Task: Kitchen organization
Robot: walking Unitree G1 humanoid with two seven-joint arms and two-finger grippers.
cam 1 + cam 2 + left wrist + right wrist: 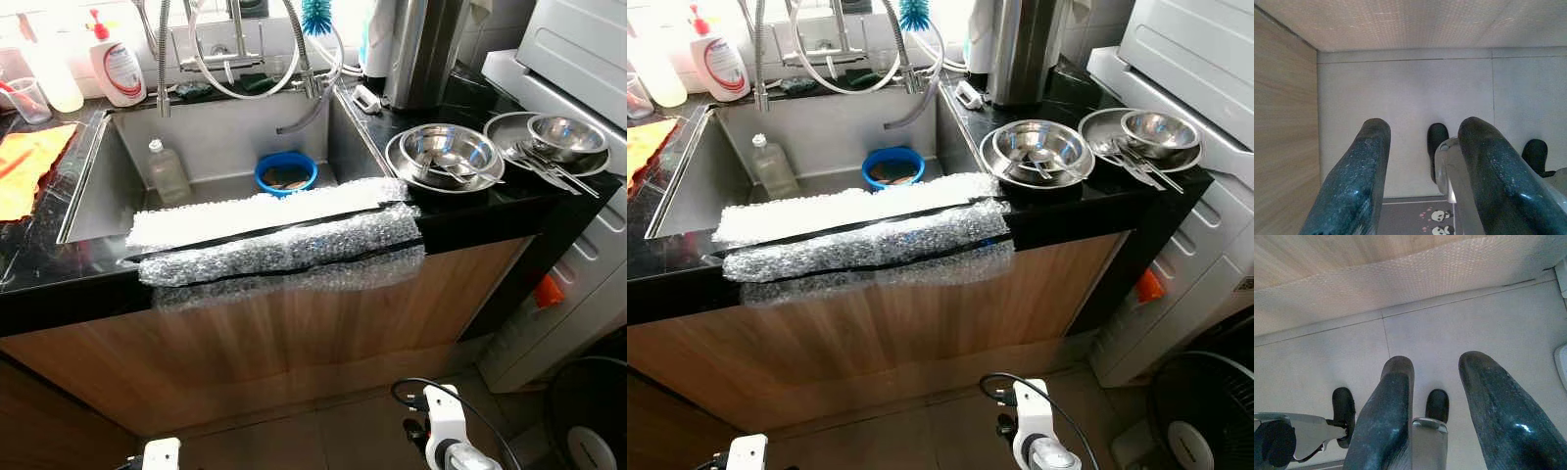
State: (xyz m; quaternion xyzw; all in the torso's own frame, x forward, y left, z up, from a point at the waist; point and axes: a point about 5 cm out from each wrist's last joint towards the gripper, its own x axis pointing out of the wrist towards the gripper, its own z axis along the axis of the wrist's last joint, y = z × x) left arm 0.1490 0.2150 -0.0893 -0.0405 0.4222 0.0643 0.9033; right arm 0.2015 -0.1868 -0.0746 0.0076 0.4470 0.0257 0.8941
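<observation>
End effectors are hanging low beside the wood-fronted cabinet: the left end effector point(1422, 181) and the right end effector point(1442, 416) are both pointing at the pale tiled floor point(1474, 318), fingers spread and gripping nothing. Above them, a black stone worktop point(460, 211) is carrying the work of the kitchen tidy-up. A strip of bubble wrap point(279, 250) is padding the front lip of the deep stainless steel sink point(118, 186), where a round blue plastic bowl point(286, 172) and a clear plastic bottle point(167, 171) are sitting on the basin floor. To the robot's right, stacked shiny steel bowls point(446, 152) are holding loose cutlery, with a second steel bowl on a plate point(563, 137) just beside them. A white soap bottle with a red pump point(116, 64) is standing behind the sink. By the look of it, nothing is yet in hand; a good opening move is raising one arm well clear of the padded edge, approaching the smooth, slippery steel rims from above, and pinching a rim firmly so the cutlery stays put.
</observation>
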